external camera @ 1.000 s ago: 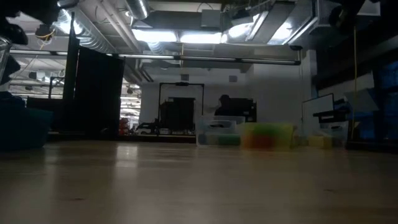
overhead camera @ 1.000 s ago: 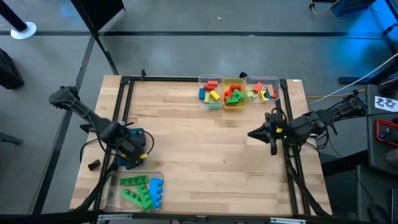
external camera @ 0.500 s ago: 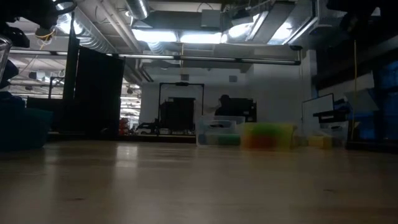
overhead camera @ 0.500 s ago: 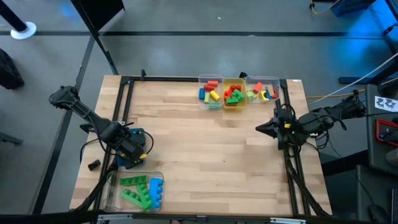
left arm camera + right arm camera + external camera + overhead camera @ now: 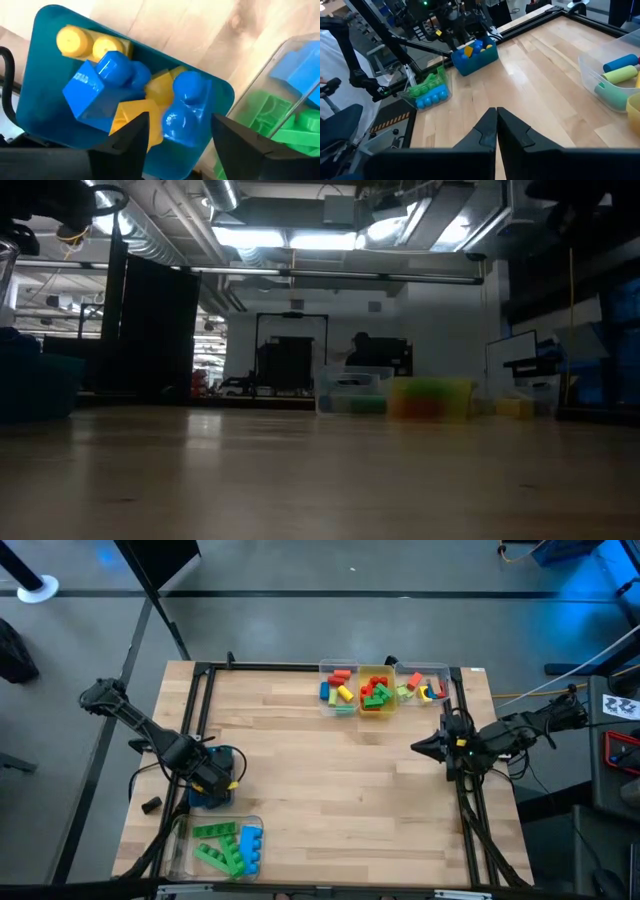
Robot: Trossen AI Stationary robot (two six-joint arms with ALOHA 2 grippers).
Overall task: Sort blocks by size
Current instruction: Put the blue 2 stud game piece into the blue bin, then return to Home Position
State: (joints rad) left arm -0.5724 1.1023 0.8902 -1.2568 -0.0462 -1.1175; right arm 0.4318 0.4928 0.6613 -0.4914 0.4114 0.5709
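My left gripper [image 5: 213,778] hangs open, pointing down over a blue bin [image 5: 41,95] at the table's left edge. The bin holds blue and yellow blocks. A blue two-stud block [image 5: 183,111] lies below the gap between my fingers [image 5: 126,145], which stand apart from it. A clear bin [image 5: 226,845] at the near left holds long green blocks [image 5: 216,846] and blue ones. My right gripper [image 5: 418,748] is shut and holds nothing; it hovers near the right edge, pointing toward the table's left.
Three small bins stand in a row at the far edge: a clear one [image 5: 338,688], a yellow one [image 5: 376,692] and a clear one [image 5: 425,688], all with mixed coloured blocks. Bare wood [image 5: 320,780] lies between the arms. A black frame [image 5: 200,720] borders the table.
My right gripper has drawn back a little toward the table's right edge, still shut, and then kept still. The left arm has stayed over the blue bin.
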